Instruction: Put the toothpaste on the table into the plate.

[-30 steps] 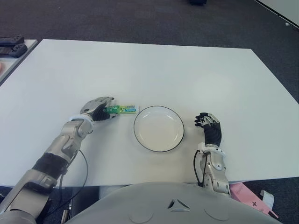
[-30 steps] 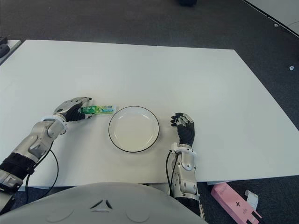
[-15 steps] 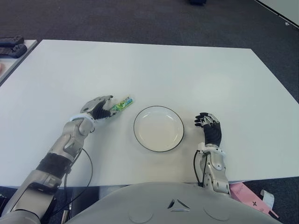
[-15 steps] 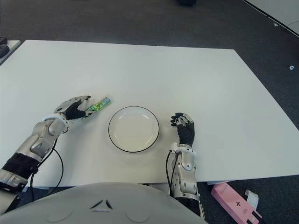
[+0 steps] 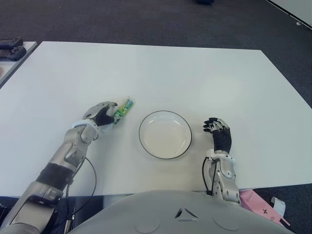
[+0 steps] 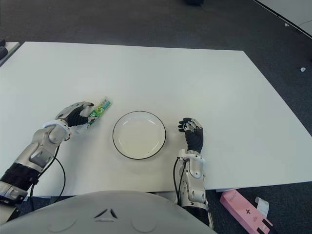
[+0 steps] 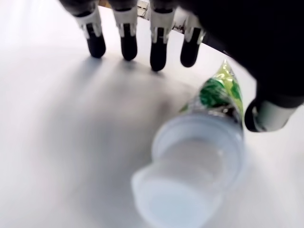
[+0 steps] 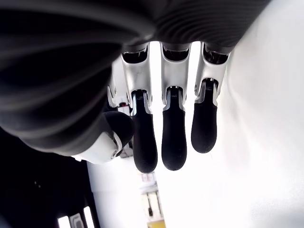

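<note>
White table (image 5: 161, 68) over dark carpet; we're seated at its near edge. Black gear sits on a side surface at far left, too small to identify.

Left to right:

- Left hand (image 5: 101, 115) is left of the plate, with the toothpaste (image 5: 123, 108) between its open fingers and thumb. Left wrist view shows the cap end close to the palm, thumb against the tube's side, four fingers (image 7: 124, 35) extended past it rather than wrapped around. So it's not grasped yet. Crimped tail points away from us, resting on the table from what we can see.
- Plate (image 5: 144, 146), white with a dark rim, nothing in it, just to the right of the tube, not touching.
- Right hand (image 5: 219, 136) shows right of the plate, idle, fingers (image 8: 173, 137) bent and relaxed, holding nothing.
- Pink box (image 6: 242, 209) on the floor at far right.

Handling read: we judge the tube light, soft-walled and glossy, so likely slippery; squeezing mid-body will deform it. Stiffest hold should be at the cap and shoulder, but we don't have hold of it yet. If the fingers don't wrap around it, it could pivot or slip during the short carry to the plate.
</note>
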